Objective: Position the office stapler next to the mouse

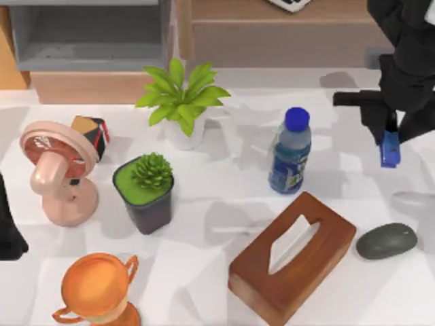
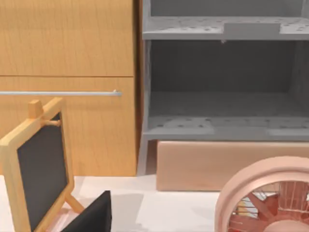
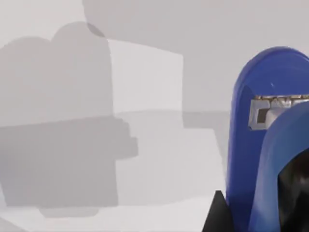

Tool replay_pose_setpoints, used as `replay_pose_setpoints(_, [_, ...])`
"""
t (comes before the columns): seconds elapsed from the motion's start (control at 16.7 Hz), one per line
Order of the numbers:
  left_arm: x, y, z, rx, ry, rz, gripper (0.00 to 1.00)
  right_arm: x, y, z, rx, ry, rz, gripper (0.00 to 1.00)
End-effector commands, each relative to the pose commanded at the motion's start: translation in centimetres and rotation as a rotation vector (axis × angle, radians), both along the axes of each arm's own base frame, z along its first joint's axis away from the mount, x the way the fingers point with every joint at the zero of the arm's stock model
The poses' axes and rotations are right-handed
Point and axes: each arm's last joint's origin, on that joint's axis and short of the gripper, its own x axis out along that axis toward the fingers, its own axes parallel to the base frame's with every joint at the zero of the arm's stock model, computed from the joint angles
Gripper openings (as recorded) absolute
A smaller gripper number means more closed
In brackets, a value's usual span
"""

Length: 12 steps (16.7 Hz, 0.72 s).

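The office stapler (image 1: 389, 147), a small bright-blue block, hangs at the far right of the table, behind the mouse and to the right of the bottle. My right gripper (image 1: 389, 134) is shut on it from above. The right wrist view has the stapler (image 3: 251, 145) close up over the white tabletop, its metal mouth showing and a black fingertip (image 3: 218, 217) beside it. The mouse (image 1: 386, 240), dark grey-green and oval, lies near the front right, well in front of the stapler. My left arm (image 1: 8, 234) is parked at the left edge.
A blue-capped bottle (image 1: 290, 152) stands left of the stapler. A wooden tissue box (image 1: 293, 257) lies just left of the mouse. Two potted plants (image 1: 181, 102) (image 1: 145, 190), a pink fan (image 1: 58, 170) and an orange trophy (image 1: 98, 288) fill the left half.
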Motion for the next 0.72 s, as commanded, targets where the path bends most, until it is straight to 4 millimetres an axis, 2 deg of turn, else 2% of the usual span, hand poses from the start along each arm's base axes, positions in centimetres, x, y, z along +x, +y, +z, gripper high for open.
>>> replay_pose_setpoints(0.24, [0.0,0.0,0.0,0.0,0.0,0.0,1.0,2.7,0.3,-2.1,0.007,0.007,0.08,0.0])
replay_pose_setpoints(0.72, [0.0,0.0,0.0,0.0,0.0,0.0,1.0,2.8,0.4,-2.2,0.009,0.005,0.085,0.0])
